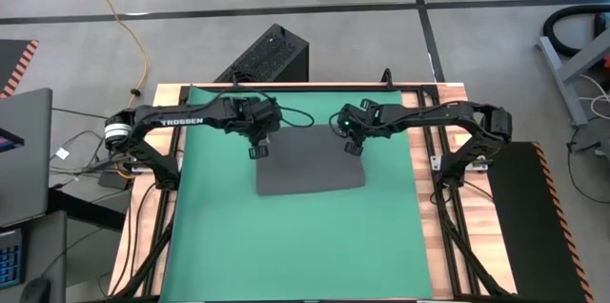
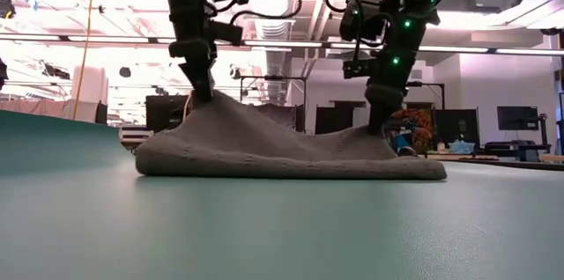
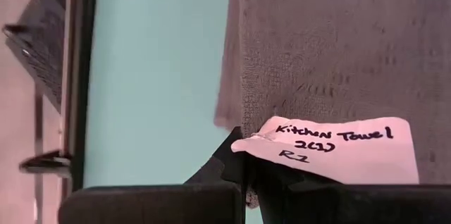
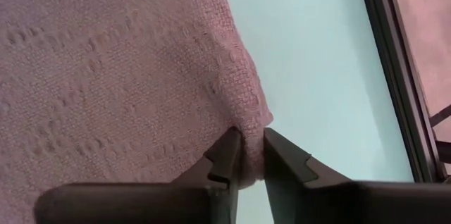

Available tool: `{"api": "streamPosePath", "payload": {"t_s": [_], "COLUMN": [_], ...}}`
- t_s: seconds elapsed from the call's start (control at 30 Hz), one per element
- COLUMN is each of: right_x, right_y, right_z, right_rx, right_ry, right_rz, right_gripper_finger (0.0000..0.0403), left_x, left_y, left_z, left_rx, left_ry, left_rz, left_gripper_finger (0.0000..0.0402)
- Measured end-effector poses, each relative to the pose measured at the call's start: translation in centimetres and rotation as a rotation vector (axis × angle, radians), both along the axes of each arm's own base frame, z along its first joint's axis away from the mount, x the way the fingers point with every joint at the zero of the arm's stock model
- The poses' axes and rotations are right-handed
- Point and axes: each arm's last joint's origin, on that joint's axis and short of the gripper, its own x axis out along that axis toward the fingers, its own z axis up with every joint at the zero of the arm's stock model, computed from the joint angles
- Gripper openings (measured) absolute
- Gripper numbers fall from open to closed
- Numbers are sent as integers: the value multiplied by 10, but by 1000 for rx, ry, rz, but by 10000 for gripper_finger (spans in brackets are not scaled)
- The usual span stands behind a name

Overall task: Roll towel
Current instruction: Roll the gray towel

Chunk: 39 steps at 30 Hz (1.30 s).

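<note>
Both tools pinch the dark grey woven cloth towel by its far corners, lifting that edge to start a roll; left tool clamped beside the white tag; right tool, fingers slightly apart, straddles its corner over the green mat.

towel | dark grey, white tag | far corners lifted, on mat
</note>
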Motion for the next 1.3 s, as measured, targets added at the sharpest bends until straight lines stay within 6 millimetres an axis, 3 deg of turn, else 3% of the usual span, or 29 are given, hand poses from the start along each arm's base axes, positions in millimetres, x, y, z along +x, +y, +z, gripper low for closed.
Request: {"api": "streamPosePath", "payload": {"t_s": [0.17,0.5,0.73,0.93,1.03,1.2,1.3], "right_x": [1,-3,4,13,15,17,18], "right_y": [-1,-9,0,-1,-6,-16,-16], "right_z": [1,1,14,4,-2,-21,-31], "right_rx": [2,12,86,103,96,119,132], "right_ry": [-23,-36,-175,-181,-168,-95,-53], "right_rz": [-22,-78,9,43,43,19,23], "right_gripper_finger": [115,183,186,175,171,167,166], "left_x": [-4,-2,-2,-2,-2,12,19], "left_y": [-2,-1,-1,-1,1,-3,-10], "left_z": [-10,-10,-10,-10,-10,-5,-9], "left_rx": [-32,-25,-38,-40,-10,-232,-274], "left_ry": [26,12,2,3,-17,-229,-319], "left_rz": [7,-21,-6,-13,69,63,65], "left_gripper_finger": [0,1,44,99,118,117,97]}}
